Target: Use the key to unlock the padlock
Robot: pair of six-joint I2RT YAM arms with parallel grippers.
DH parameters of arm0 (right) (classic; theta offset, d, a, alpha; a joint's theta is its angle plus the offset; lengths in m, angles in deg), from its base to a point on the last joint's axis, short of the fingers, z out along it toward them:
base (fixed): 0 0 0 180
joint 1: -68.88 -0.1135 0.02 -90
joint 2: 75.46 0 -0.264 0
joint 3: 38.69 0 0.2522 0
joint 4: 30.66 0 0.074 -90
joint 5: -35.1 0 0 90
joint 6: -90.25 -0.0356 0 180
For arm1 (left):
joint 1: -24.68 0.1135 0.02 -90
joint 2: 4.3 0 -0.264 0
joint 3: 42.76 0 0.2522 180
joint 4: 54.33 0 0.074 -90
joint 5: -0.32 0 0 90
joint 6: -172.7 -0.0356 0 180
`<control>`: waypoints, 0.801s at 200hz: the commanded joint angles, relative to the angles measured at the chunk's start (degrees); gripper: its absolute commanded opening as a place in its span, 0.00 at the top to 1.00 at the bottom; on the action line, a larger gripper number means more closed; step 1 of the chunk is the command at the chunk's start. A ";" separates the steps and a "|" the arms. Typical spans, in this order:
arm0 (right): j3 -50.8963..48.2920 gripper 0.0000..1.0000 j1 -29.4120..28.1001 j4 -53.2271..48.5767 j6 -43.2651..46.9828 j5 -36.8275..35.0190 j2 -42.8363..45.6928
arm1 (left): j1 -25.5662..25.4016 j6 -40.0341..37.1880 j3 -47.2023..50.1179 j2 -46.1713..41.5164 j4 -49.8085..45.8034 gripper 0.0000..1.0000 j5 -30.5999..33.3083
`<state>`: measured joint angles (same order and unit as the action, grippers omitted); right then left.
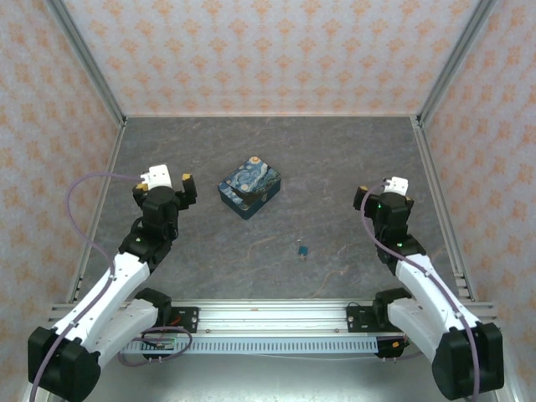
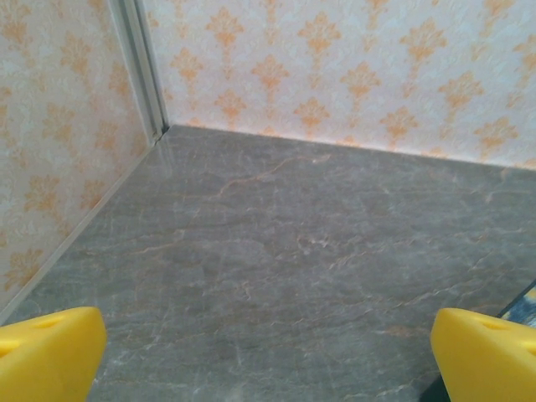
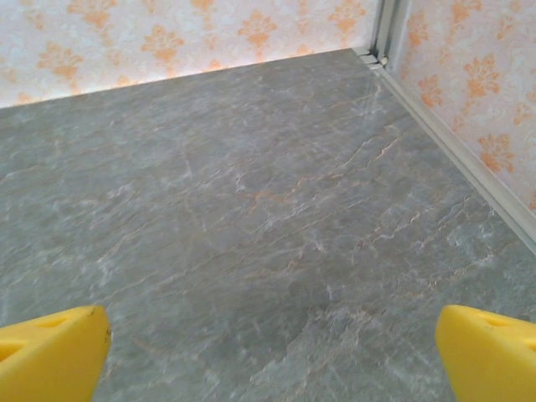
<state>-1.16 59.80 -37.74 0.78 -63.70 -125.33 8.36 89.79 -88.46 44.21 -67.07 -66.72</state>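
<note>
Left gripper [image 1: 170, 178] and right gripper [image 1: 377, 189] both gape wide, holding nothing. Padlock [image 1: 302, 249] lies between them, nearer; advise a slow, well-centred descent, it being tiny.

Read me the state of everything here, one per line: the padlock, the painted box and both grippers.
padlock: lying loose on the table, untouched; too small to tell whether it is locked.
painted box: looks shut, resting on the table, untouched.
left gripper: open, empty, above the table.
right gripper: open, empty, above the table.
</note>
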 commanded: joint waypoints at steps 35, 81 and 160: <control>-5.73 0.01 6.42 28.69 -0.08 7.75 -14.57 | 2.67 -4.12 6.14 5.72 12.35 0.00 -0.57; -7.96 0.01 10.87 43.66 1.02 15.26 -26.32 | 6.14 -6.18 9.50 12.12 24.16 0.00 -4.42; -0.64 0.01 11.76 38.80 2.73 21.33 -36.88 | 10.53 -8.26 10.93 21.46 36.07 0.00 -10.55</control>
<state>-6.49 71.25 4.44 2.05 -44.75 -162.27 17.72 83.63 -78.41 63.64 -37.85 -74.74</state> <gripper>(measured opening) 0.992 0.998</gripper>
